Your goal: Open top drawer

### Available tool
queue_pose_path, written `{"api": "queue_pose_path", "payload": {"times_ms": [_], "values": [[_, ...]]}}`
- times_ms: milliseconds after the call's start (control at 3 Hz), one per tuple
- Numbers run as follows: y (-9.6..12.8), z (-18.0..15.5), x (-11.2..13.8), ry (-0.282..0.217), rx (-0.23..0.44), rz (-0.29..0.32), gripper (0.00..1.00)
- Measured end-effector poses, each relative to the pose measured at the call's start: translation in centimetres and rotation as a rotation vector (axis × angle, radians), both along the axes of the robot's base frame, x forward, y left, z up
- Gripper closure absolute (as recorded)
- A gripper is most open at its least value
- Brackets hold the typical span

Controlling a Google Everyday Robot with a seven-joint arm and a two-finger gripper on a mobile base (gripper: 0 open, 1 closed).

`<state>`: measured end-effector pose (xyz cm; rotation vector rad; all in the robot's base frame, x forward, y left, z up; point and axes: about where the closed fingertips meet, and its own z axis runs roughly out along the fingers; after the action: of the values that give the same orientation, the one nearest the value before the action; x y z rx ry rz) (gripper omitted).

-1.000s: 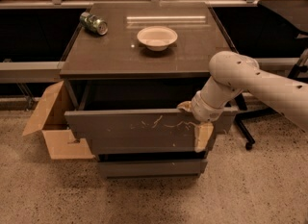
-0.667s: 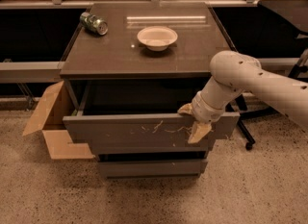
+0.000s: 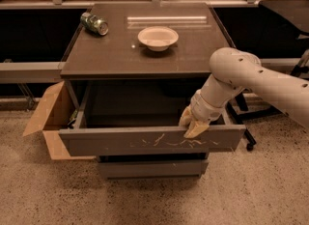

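Note:
The top drawer (image 3: 111,143) is a wide dark grey front with pale squiggly scratches right of its middle. It stands pulled well out of the cabinet (image 3: 120,60), and its dark inside shows behind the front. My gripper (image 3: 192,123) sits on the top edge of the drawer front, right of centre. One pale finger (image 3: 197,130) hangs over the outer face and the other lies behind the edge, so the gripper is closed on the front. The white arm reaches in from the right.
A white bowl (image 3: 158,37) and a green can (image 3: 94,23) lying on its side rest on the cabinet top. A lower drawer front (image 3: 152,168) is closed. An open cardboard box (image 3: 48,118) stands on the floor at the left. A chair base (image 3: 247,142) is at the right.
The top drawer has slid further out toward the camera. My gripper has moved with it, staying on the front's top edge.

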<state>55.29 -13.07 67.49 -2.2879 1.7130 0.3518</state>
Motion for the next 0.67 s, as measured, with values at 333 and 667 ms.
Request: {"api": "queue_pose_path", "payload": {"times_ms": [333, 667], "values": [[0.4, 0.16, -0.22, 0.001, 0.008, 0.003, 1.0], [0.6, 0.24, -0.68, 0.006, 0.02, 0.006, 1.0]]}}
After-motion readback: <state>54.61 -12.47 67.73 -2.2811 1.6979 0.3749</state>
